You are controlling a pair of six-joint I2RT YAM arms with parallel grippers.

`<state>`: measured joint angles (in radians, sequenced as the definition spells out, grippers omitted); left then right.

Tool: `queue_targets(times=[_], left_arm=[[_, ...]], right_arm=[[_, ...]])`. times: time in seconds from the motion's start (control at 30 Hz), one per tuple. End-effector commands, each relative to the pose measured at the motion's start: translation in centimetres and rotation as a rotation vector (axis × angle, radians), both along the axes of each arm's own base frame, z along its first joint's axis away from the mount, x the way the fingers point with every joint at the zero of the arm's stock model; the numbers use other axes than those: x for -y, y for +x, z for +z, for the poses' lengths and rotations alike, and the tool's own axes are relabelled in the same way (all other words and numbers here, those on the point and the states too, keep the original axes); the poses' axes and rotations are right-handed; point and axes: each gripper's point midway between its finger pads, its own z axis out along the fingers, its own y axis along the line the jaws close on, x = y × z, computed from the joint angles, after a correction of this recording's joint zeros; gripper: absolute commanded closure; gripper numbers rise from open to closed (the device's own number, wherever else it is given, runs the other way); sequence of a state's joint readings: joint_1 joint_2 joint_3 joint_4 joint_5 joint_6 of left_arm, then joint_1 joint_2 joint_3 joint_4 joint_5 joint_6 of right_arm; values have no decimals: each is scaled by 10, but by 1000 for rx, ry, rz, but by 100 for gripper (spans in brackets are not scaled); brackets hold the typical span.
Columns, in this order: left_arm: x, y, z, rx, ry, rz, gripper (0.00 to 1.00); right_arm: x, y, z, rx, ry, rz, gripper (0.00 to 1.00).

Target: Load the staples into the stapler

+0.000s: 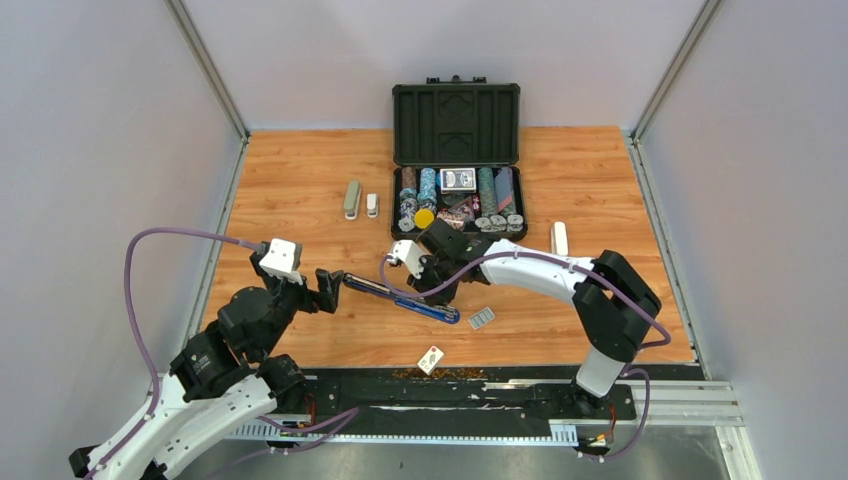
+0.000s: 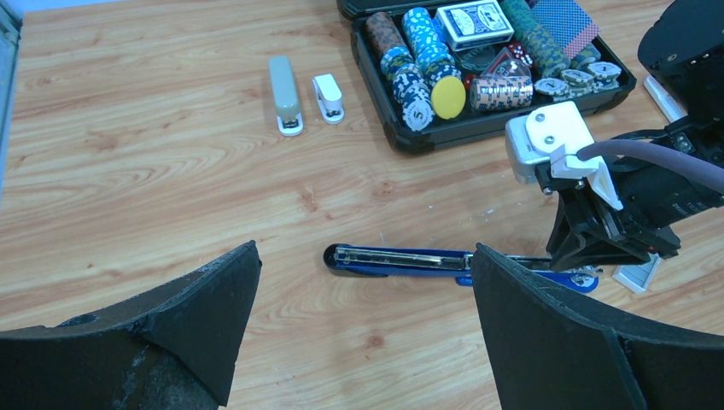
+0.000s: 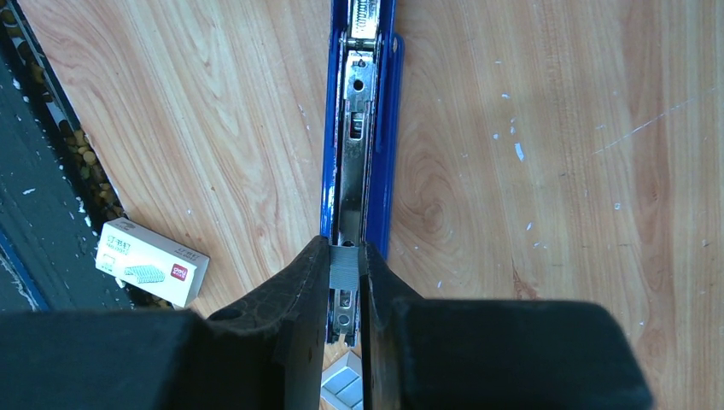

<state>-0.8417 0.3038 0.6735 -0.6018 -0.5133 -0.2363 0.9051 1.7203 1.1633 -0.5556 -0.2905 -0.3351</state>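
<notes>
The blue stapler (image 1: 400, 297) lies opened out flat on the wooden table, its silver rail facing up; it also shows in the left wrist view (image 2: 401, 260) and the right wrist view (image 3: 359, 128). My right gripper (image 3: 345, 248) is shut on the staples (image 3: 344, 267), a small grey ribbed block held right over the rail near one end of the stapler. In the top view the right gripper (image 1: 437, 285) is above the stapler's right part. My left gripper (image 1: 335, 285) is open and empty at the stapler's left end, its fingers (image 2: 213, 299) spread wide and touching nothing.
An open black case (image 1: 456, 110) of poker chips and cards stands behind. A grey-olive stapler (image 1: 352, 199) and a white stapler (image 1: 373, 206) lie at back left. A white box with a red mark (image 1: 431, 359), a small staple tray (image 1: 481, 318) and a white bar (image 1: 559, 238) lie nearby.
</notes>
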Motion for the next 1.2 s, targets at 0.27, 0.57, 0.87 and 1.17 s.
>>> queue_targets(times=[0.27, 0.57, 0.87, 1.17], left_arm=[[1, 4, 3, 19, 3, 3, 0], [1, 4, 3, 17, 4, 2, 0], [2, 4, 2, 15, 6, 1, 0], [2, 4, 2, 14, 7, 2, 0]], right_arm=[[-7, 2, -11, 9, 10, 22, 88], [-1, 0, -14, 3, -10, 15, 87], [6, -5, -9, 0, -18, -9, 78], [-8, 4, 37, 77, 109, -54, 51]])
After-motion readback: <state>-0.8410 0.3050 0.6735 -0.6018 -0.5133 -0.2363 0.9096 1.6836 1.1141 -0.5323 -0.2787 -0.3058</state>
